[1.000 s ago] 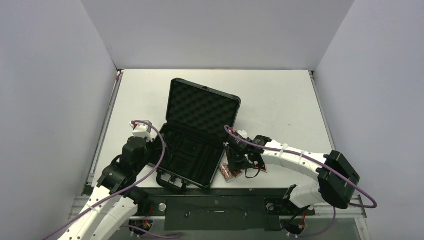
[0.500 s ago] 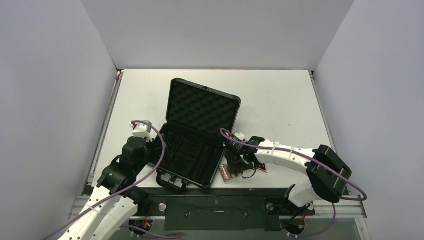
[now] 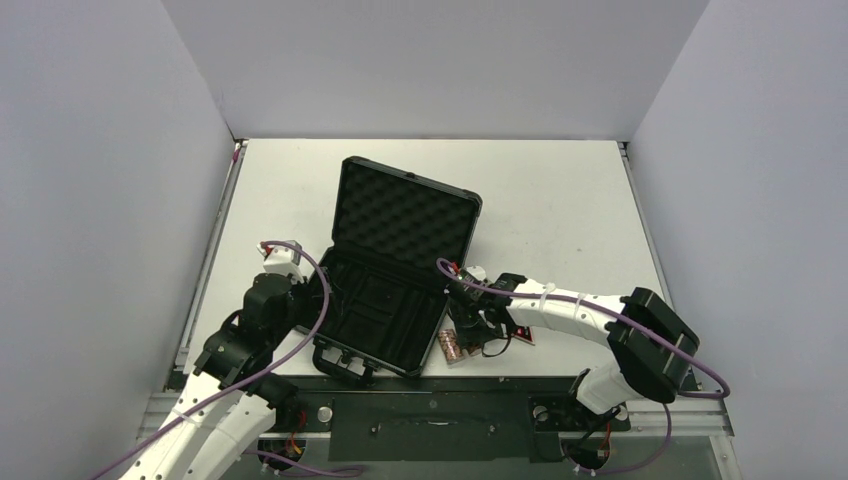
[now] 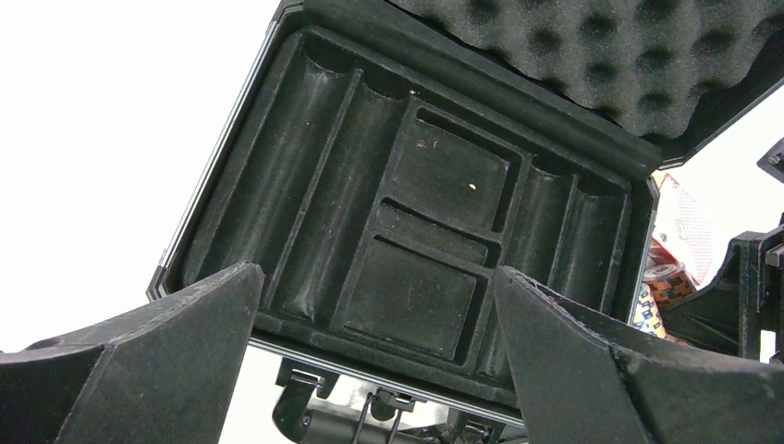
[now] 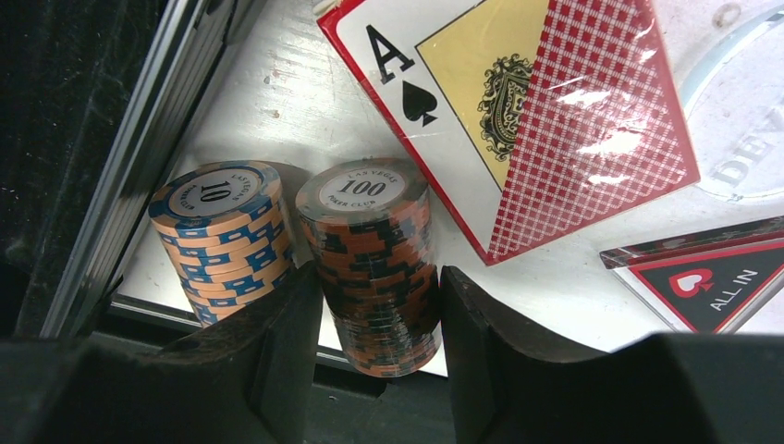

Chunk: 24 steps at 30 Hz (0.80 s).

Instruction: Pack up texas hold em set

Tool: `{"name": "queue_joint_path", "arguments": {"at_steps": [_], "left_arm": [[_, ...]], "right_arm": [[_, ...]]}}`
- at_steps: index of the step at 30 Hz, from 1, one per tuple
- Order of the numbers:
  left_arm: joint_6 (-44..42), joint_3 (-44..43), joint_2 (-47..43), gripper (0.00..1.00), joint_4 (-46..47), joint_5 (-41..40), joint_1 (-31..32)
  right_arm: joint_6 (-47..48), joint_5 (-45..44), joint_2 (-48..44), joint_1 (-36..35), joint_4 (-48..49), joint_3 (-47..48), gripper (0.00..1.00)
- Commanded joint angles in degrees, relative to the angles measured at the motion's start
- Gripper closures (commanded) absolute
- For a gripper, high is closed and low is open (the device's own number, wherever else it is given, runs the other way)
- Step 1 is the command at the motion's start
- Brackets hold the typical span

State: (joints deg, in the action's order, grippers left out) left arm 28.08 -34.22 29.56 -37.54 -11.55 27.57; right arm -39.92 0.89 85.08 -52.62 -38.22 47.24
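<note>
1. Since a second earlier in the overhead view, only the right arm had shifted: its elbow had swung in toward the open black case and the right gripper had settled low over the chip rolls, just off the case's right side. The case and the left arm had not moved.
2. Overhead, the "ALL IN" triangle lay a little farther from the case than the rolls. The left gripper hung at the case's left edge, probably parked out of the way so that the tray stayed free.
3. From the left wrist, the left gripper stood wide apart and held nothing. Beneath it the moulded tray showed bare chip troughs and card wells, with the foam lid propped back. The card box peeked past the case's right wall.
4. From the right wrist, the right gripper straddled the "100" chip roll, which lay on its side on the table, with a finger close on each flank. Whether the fingers already pressed it I could not tell. The "10" chip roll lay between that one and the case rim.
5. Gripping the stack low across its sides would likely keep the chips from spilling during the lift.
6. Beyond the rolls lay the card box, a clear disc and the triangle, none of them packed yet.
</note>
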Motion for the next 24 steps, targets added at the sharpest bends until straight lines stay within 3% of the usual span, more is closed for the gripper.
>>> {"name": "queue_joint_path", "arguments": {"at_steps": [1,6,11,17,19,22,24], "left_arm": [[-0.1,-2.1,-0.3,0.04,0.8,0.2,-0.5],[0.0,-2.2,-0.3,0.04,0.7,0.1,-0.5],[0.0,-2.2,-0.3,0.04,0.8,0.0,-0.6],[-0.5,-2.1,-0.6,0.04,1.2,1.0,-1.6],[-0.7,-2.1,-0.6,0.04,1.4,1.3,-1.8],[-0.8,-2.0,-0.6,0.04,1.4,1.7,-1.9],[-0.9,-2.0,-0.6,0.04,1.4,1.8,-2.0]], "right_arm": [[-0.2,-1.4,0.5,-0.2,-1.2,-0.3,0.64],[-3.8,-1.6,-1.6,-0.3,-2.8,-2.0,0.69],[-8.9,-1.8,-4.9,-0.3,-3.6,-4.6,0.80],[-11.4,-2.2,-7.7,-0.4,-4.0,-7.3,0.81],[-11.3,-1.8,-7.6,-0.4,-3.6,-7.5,0.73],[-10.2,-2.0,-7.3,-0.3,-3.7,-6.9,0.48],[-9.5,-2.2,-7.2,-0.4,-4.3,-5.8,0.38]]}}
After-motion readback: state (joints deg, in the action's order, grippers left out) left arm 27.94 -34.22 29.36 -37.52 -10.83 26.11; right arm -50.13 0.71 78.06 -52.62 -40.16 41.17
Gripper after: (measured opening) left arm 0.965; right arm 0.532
